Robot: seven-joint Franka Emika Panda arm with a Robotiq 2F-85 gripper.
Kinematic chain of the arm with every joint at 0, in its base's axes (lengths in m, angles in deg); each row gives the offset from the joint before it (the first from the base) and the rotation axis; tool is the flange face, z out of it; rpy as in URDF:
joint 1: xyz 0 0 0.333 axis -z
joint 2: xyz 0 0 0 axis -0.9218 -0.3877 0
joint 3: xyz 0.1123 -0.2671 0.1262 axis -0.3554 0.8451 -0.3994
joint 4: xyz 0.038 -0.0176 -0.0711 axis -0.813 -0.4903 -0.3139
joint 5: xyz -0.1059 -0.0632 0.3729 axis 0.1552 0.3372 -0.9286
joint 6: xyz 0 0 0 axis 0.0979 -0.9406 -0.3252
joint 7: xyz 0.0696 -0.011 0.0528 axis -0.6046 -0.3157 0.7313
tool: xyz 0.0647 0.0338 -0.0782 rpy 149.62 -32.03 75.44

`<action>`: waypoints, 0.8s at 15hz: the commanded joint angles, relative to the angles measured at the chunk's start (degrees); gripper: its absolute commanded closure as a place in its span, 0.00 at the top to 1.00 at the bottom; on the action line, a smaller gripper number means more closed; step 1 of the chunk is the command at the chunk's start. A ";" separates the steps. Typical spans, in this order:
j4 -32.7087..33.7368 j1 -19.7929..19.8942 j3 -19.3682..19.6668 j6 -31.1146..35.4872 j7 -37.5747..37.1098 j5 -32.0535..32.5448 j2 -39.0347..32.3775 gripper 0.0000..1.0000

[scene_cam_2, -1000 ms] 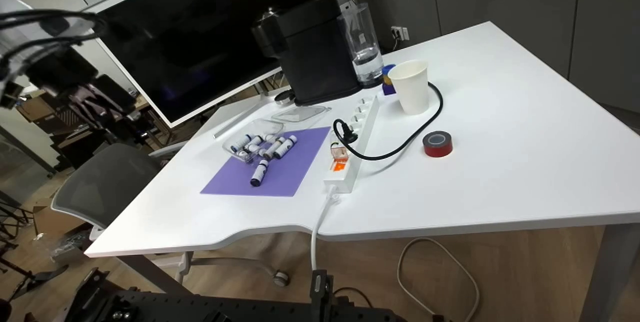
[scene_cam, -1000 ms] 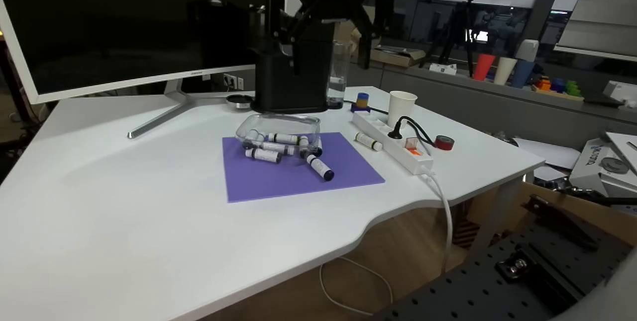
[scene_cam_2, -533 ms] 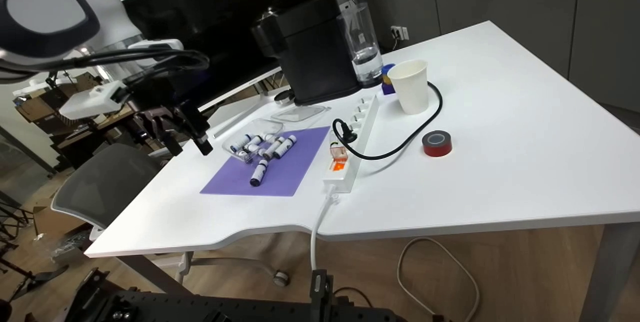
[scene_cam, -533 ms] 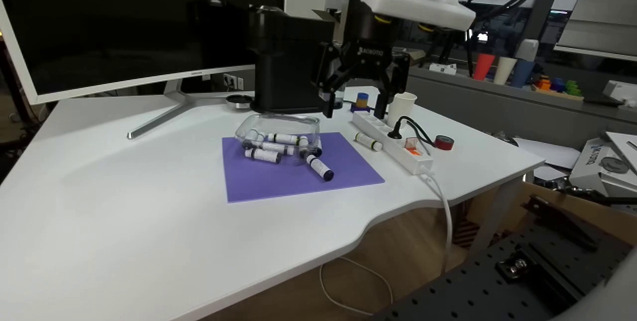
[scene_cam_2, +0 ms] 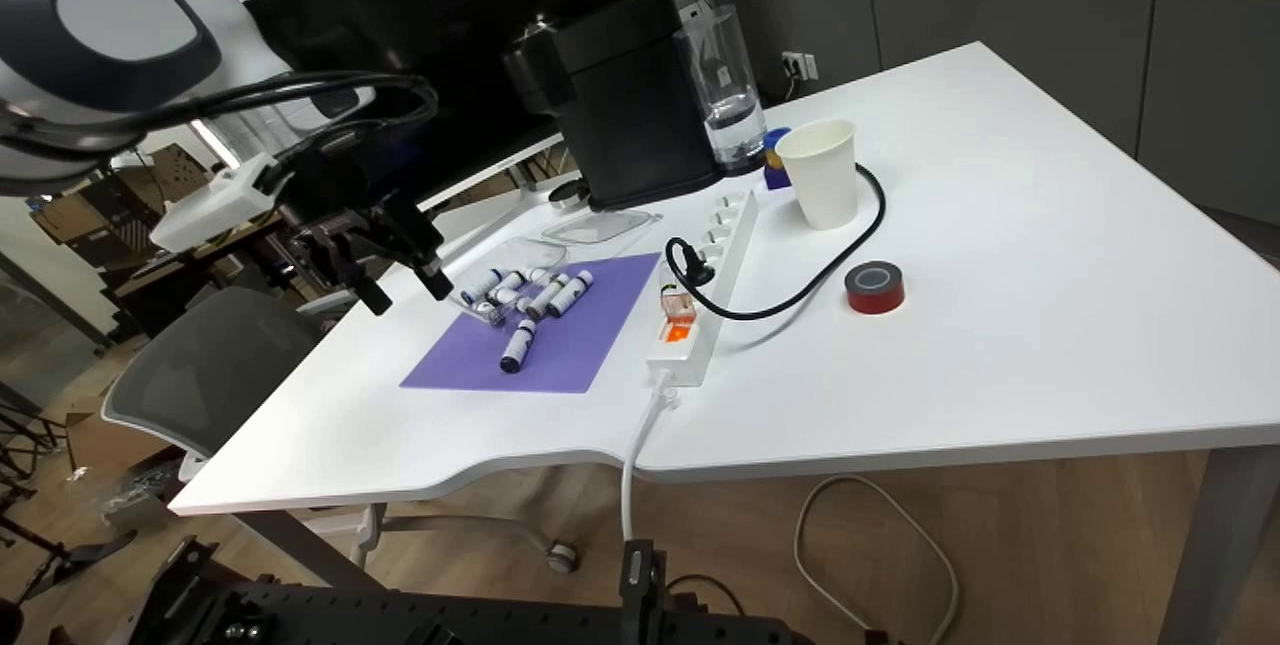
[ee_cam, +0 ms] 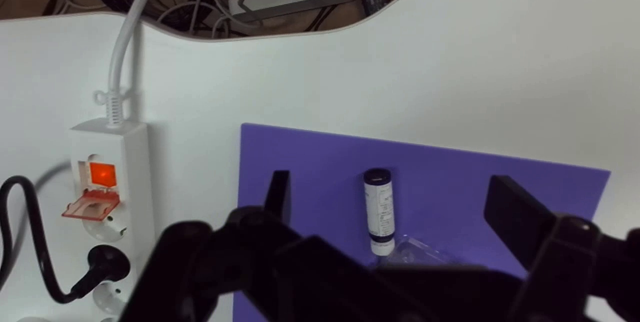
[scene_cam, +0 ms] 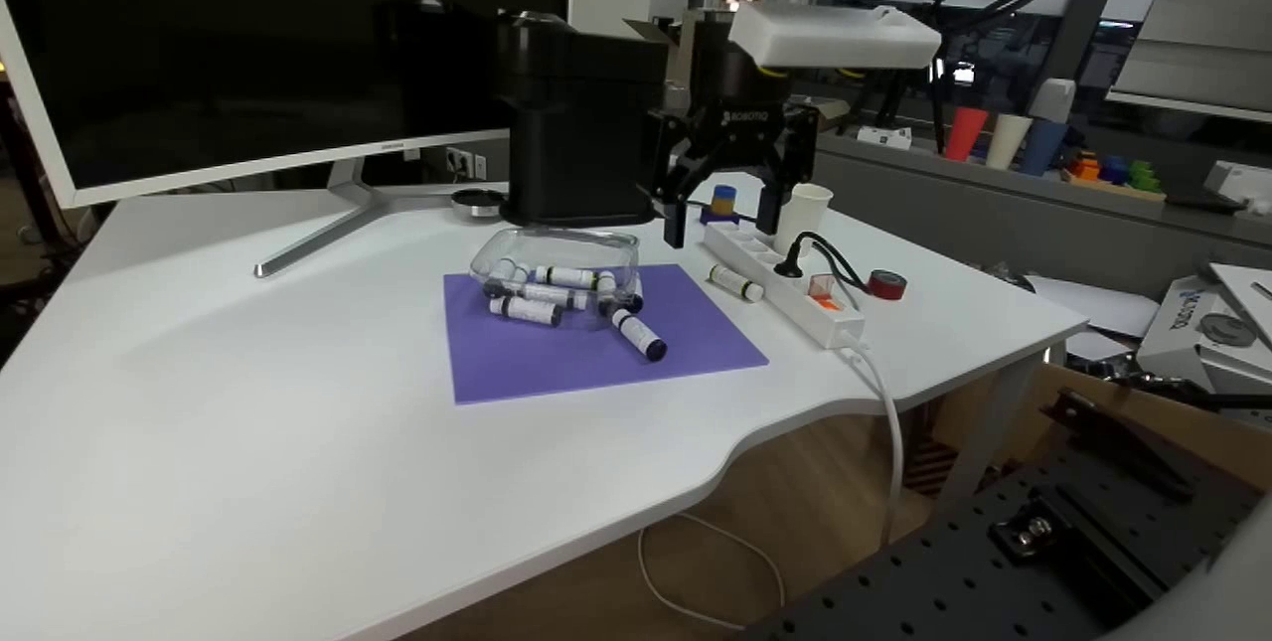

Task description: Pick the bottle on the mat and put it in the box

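Here, the claw is hovering above the worktop, its fingers standing wide apart; the bottle is lying on the purple mat, dark end pointing toward the worktop's curved edge.

In an exterior view I look across the table from slightly above, facing the screen at an angle, my gripper seen face-on. In an exterior view I look down more steeply, tilted so the screen leans, my arm cut by the left edge. Both share the mat and power strip. My wrist view, nearest, looks down past the gripper onto parts of each
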 commanded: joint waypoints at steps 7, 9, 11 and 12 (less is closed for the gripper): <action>9.83 0.45 1.87 10.44 2.42 16.25 -18.54 1.00; 11.47 -0.63 2.36 12.57 4.18 14.97 -22.25 1.00; 12.80 -1.49 2.78 13.99 5.78 13.44 -25.24 1.00; 13.30 -1.81 2.96 14.64 6.39 12.83 -26.54 1.00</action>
